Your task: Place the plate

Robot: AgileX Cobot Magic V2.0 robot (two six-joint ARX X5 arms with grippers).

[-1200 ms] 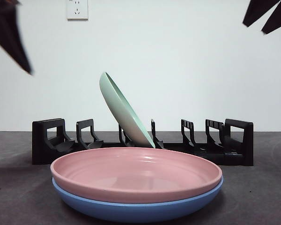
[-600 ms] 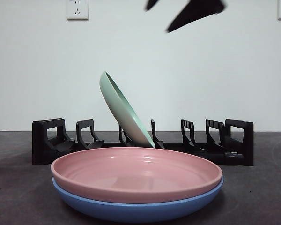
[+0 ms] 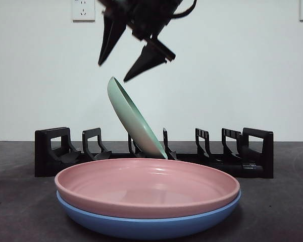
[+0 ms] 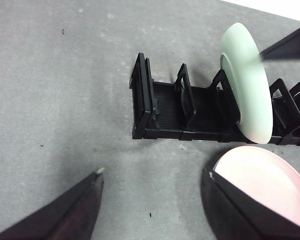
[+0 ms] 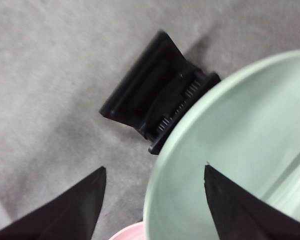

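rack: black dish rack (image 3: 154, 154) runs left to right across the far part of the table, slots upright, sitting on the grey table (image 3: 20, 201).
green plate: pale green plate (image 3: 135, 118) stands in a slot a little left of the rack's middle, tilted, its top rim leaning left, its lower edge down in the rack.
right gripper: right gripper (image 3: 123, 68) hangs above the green plate's top rim, jaws spread wide and holding nothing; in the right wrist view its two jaws (image 5: 152, 197) straddle the plate's rim (image 5: 230, 150), one outside it and one over the hollow of the plate, not touching as far as can be seen.
left gripper: left gripper (image 4: 152, 187) sits high over the table off the rack's left end, jaws parted and bare, the rack (image 4: 190, 107) and green plate (image 4: 245, 95) in its view.
stack: pink plate (image 3: 146, 186) lies flat on a blue plate (image 3: 146, 224) at the near side of the table, just in front of the rack; the pink plate's rim (image 4: 262, 182) shows in the left wrist view too.
wall: white wall behind, a socket (image 3: 83, 9) at top left; a second fitting at top right is cut off by the frame, probably another socket.
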